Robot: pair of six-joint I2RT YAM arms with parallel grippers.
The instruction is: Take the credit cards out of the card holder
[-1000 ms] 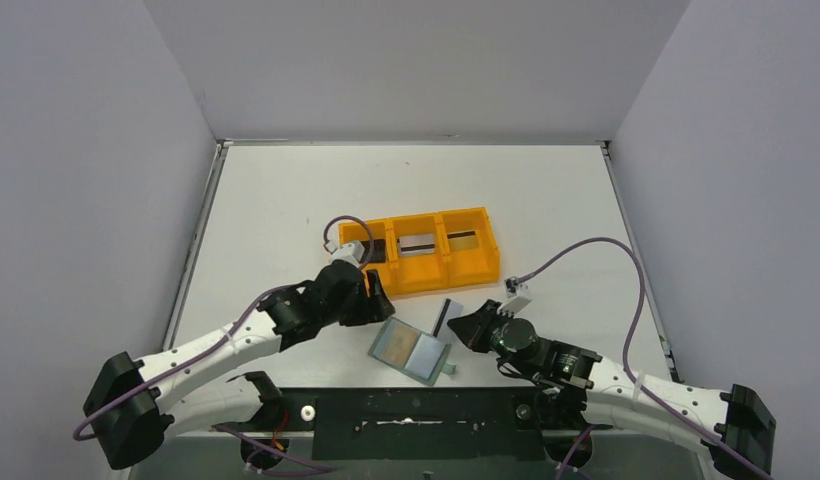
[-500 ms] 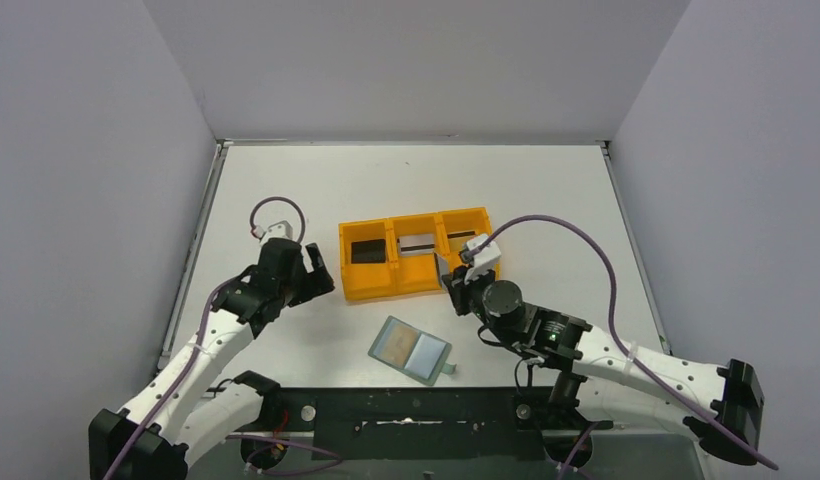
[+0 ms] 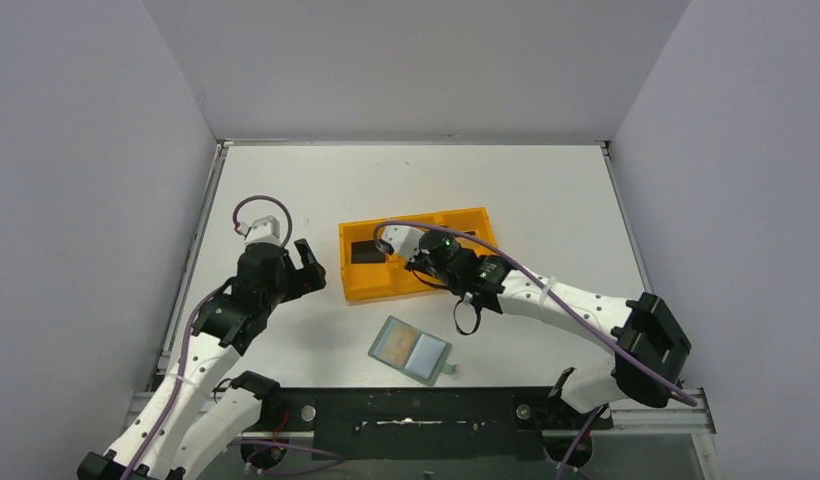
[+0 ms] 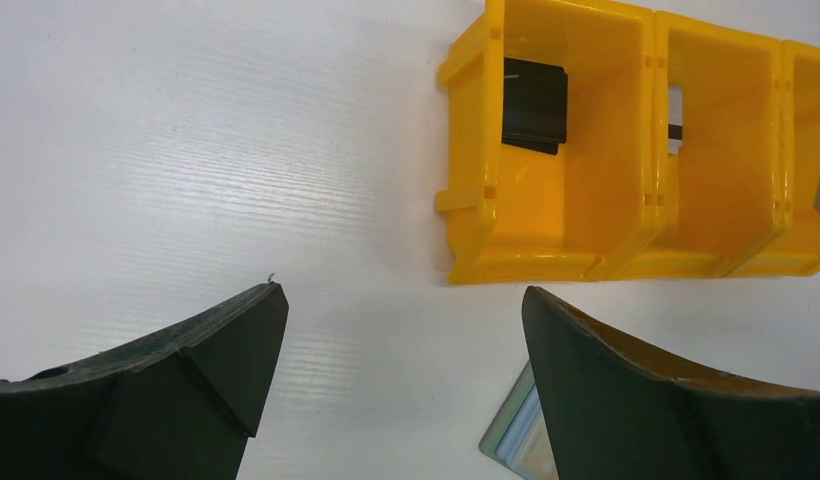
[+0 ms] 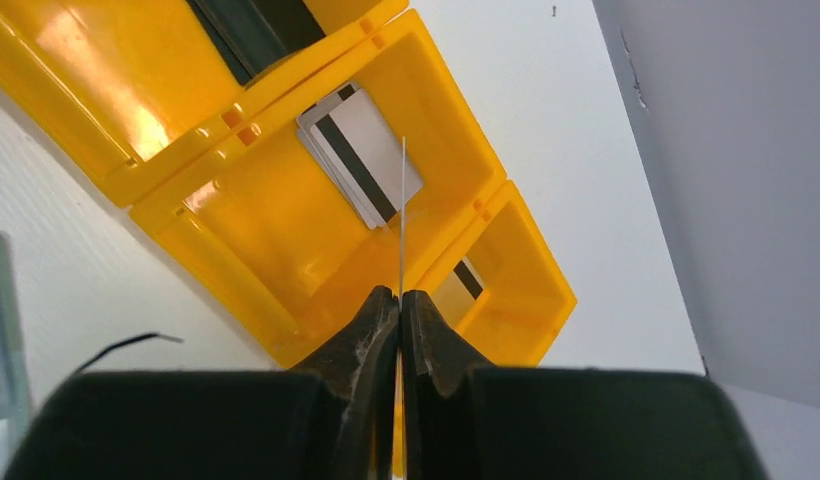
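Jaws of the right gripper (image 5: 400,296) are clamping a thin edge-on card (image 5: 402,200), visible only wrist-side, over a glossy orange plastic tray (image 5: 246,250) while the left gripper (image 4: 401,295) is gaping.

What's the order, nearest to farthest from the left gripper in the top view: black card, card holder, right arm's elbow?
1. black card: in the tray's left compartment, just right of the left gripper.
2. card holder: lying open, right of it and nearer the bases.
3. right arm's elbow: far right.

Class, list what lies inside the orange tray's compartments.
Left: a black card. Middle: a silvery striped card, beneath an edge-on card pinched by the right end effector. Right: a half-hidden card behind the tray wall.
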